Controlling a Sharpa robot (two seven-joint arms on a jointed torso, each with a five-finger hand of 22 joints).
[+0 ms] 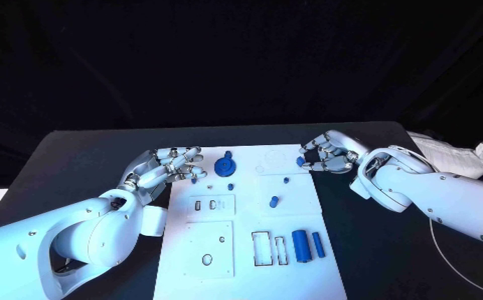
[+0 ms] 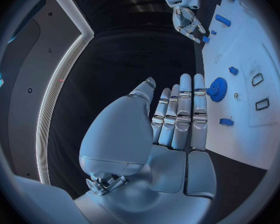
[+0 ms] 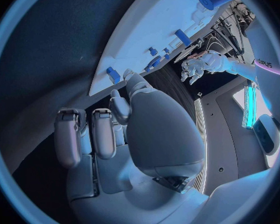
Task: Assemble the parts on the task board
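The left hand [image 1: 169, 164] sits at the task board's [image 1: 302, 272] edge, and just past its fingertips stands the blue gear [image 1: 225, 167] — that is in the way. The right hand [image 1: 327, 152] has a small blue part [image 1: 300, 162] at its fingertips. Between the two hands the board holds little pegs [image 1: 273, 201] — low bumps to pass over.

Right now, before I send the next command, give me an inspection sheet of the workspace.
Surface: black table, white task board in the middle.
Job's things: blue gear at the board's far end; two blue bars beside outlined slots near the front; small blue parts mid-board.
Clutter: nothing seen.
Robot hands: left robot hand open at the board's left edge, holding nothing; right robot hand curled over the far right corner, a small blue piece at its fingertips, grip unclear.
Cables: thin white cable by the right arm.
Surroundings: dark backdrop.
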